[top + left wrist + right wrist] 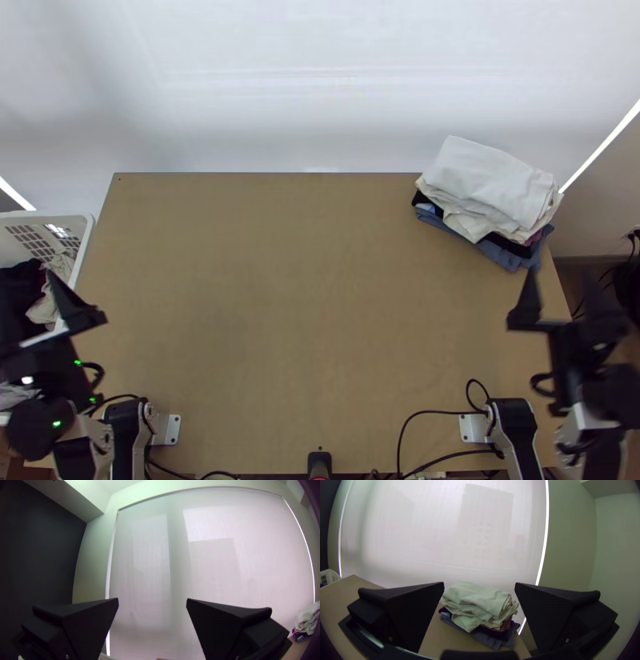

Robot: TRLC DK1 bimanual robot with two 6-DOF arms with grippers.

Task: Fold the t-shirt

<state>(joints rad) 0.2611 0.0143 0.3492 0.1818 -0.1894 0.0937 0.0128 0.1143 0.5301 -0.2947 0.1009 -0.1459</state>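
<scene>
The left gripper (152,599) and right gripper (479,583) gape wide, empty. The t-shirt can't be singled out (perhaps among clothes (29,278) in the basket (86,227) beside the left gripper, whose tangling risks a multiple grab); a folded stack (488,184) sits beyond the right.
</scene>
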